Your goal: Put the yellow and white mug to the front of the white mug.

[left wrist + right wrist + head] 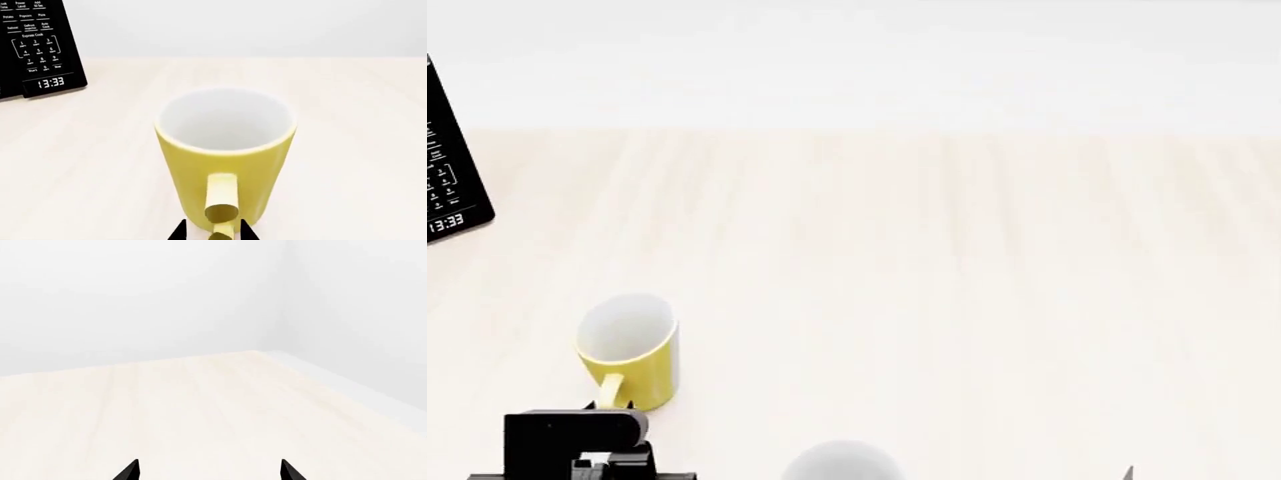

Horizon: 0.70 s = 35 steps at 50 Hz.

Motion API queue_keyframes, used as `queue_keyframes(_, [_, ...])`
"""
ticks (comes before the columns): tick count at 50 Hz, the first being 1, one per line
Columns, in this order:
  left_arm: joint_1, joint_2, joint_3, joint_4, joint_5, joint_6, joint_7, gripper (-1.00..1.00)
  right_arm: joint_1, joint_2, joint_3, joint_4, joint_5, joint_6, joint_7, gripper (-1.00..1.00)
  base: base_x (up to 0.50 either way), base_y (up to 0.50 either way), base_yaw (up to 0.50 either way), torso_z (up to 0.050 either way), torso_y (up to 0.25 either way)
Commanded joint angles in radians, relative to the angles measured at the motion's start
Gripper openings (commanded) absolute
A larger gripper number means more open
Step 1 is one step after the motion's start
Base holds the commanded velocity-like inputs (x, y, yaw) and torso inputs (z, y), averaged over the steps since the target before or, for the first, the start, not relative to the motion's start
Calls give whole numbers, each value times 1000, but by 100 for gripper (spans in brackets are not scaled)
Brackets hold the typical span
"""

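Note:
The yellow and white mug (223, 145) stands upright on the pale wooden counter (961, 280), its white inside showing and its yellow handle (221, 200) turned toward my left gripper (212, 232). The two black fingertips sit on either side of the handle, narrowed around it, with a slim gap still showing on one side. In the head view this mug (627, 350) is at the near left, with the left arm (567, 440) just in front of it. Only the rim of the white mug (841, 462) shows at the bottom edge, right of the yellow one. My right gripper (208, 472) is open over bare counter.
A black microwave control panel (40, 47) reading 13:33 stands at the far left (447, 165). A white wall runs along the back of the counter. In the right wrist view the counter's edge (347, 385) meets a corner of the walls.

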Motion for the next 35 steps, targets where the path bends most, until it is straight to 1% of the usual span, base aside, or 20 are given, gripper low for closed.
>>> queue_keyframes(1, [-17, -2, 3, -35, -16, 8, 4, -100, 1, 4, -4, 3, 3, -1, 5, 100, 0, 0, 0, 0, 0])
queue_keyframes(12, [-17, -12, 8, -27, -40, 9, 26, -100, 9, 8, -14, 12, 2, 1, 7, 100, 0, 0, 0, 0, 0])
queue_keyframes(17, [-32, -22, 10, -47, -54, 23, 58, -100, 6, 11, -13, 10, 6, -1, 8, 100, 0, 0, 0, 0, 0])
queue_keyframes(19, [-53, -30, 15, -73, -64, 46, 102, -100, 5, 11, -13, 8, 7, -1, 9, 100, 0, 0, 0, 0, 0])
queue_keyframes(20, [-61, -35, 22, -82, -64, 71, 129, -100, 4, 12, -14, 7, 7, -2, 9, 100, 0, 0, 0, 0, 0])
queue_keyframes(21, [-79, -47, 45, -107, -46, 145, 184, -100, 4, 12, -14, 7, 7, -2, 9, 100, 0, 0, 0, 0, 0])
queue_keyframes(22, [-125, -52, 39, -163, -86, 128, 254, -100, 3, 12, -12, 7, 8, -2, 10, 100, 0, 0, 0, 0, 0])
queue_keyframes(24, [-175, -55, 35, -231, -100, 142, 299, -100, 3, 13, -13, 7, 9, -3, 11, 100, 0, 0, 0, 0, 0])
queue_keyframes(25, [-220, -55, 20, -293, -139, 146, 368, -100, 3, 13, -13, 7, 9, -3, 11, 100, 0, 0, 0, 0, 0])
queue_keyframes(26, [-243, -57, 41, -348, -82, 213, 343, -100, 3, 13, -13, 7, 9, -3, 11, 100, 0, 0, 0, 0, 0])
queue_keyframes(27, [-261, -55, 44, -381, -78, 224, 353, -100, 8, 12, -18, 11, 6, -2, 11, 100, 0, 0, 0, 0, 0])
queue_keyframes(28, [-293, -57, 32, -401, -134, 194, 445, -100, 10, 12, -20, 16, 4, -2, 12, 100, 0, 0, 0, 0, 0])
queue_keyframes(30, [-323, -61, 32, -421, -159, 185, 511, -100, 11, 12, -22, 19, 4, -2, 11, 100, 0, 0, 0, 0, 0])
queue_keyframes(31, [-350, -63, 39, -438, -184, 171, 591, -100, 10, 12, -22, 17, 4, -2, 12, 100, 0, 0, 0, 0, 0])
queue_keyframes(32, [-355, -66, 44, -431, -198, 167, 639, -100, 9, 13, -23, 15, 3, -1, 13, 100, 0, 0, 0, 0, 0])
queue_keyframes(33, [-360, -71, 44, -417, -230, 128, 688, -100, 8, 13, -21, 14, 4, -1, 14, 100, 0, 0, 0, 0, 0])
queue_keyframes(34, [-361, -78, 63, -393, -229, 127, 735, -100, 8, 14, -20, 14, 5, -1, 15, 100, 0, 0, 0, 0, 0])
queue_keyframes(35, [-360, -85, 59, -354, -277, 67, 787, -100, 8, 14, -21, 16, 6, -2, 15, 100, 0, 0, 0, 0, 0])
